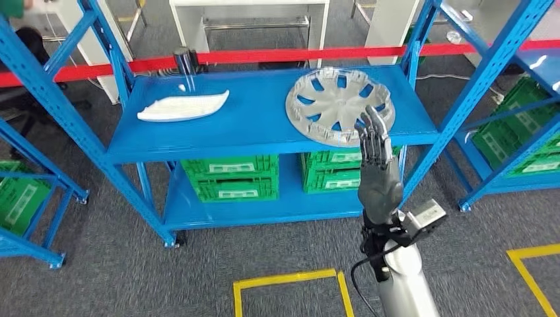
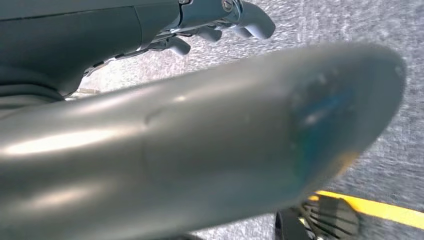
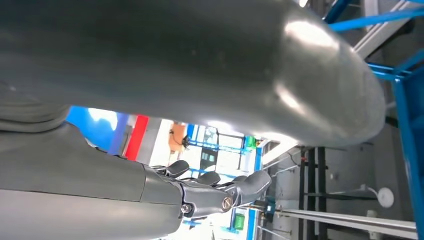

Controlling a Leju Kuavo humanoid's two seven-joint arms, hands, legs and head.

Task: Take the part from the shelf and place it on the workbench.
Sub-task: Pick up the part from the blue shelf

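Note:
A silver wheel cover (image 1: 333, 102) lies flat on the right half of the blue shelf's top board (image 1: 257, 129). On the left half lies a long white moulded part (image 1: 183, 106). My right hand (image 1: 378, 158) is raised in front of the shelf with its fingers straight and apart, holding nothing. Its fingertips overlap the wheel cover's near rim, and I cannot tell whether they touch it. The right wrist view shows the same fingers (image 3: 220, 192) bare. My left hand (image 2: 220, 22) hangs over the grey floor with loosely spread fingers and nothing in it.
Green crates (image 1: 231, 177) stand on the lower shelf board. A red barrier tape (image 1: 277, 55) runs behind the shelf, past a dark post (image 1: 185, 63). More blue racks stand at the left (image 1: 26, 191) and right (image 1: 522, 132). Yellow floor lines (image 1: 290, 281) mark the carpet before me.

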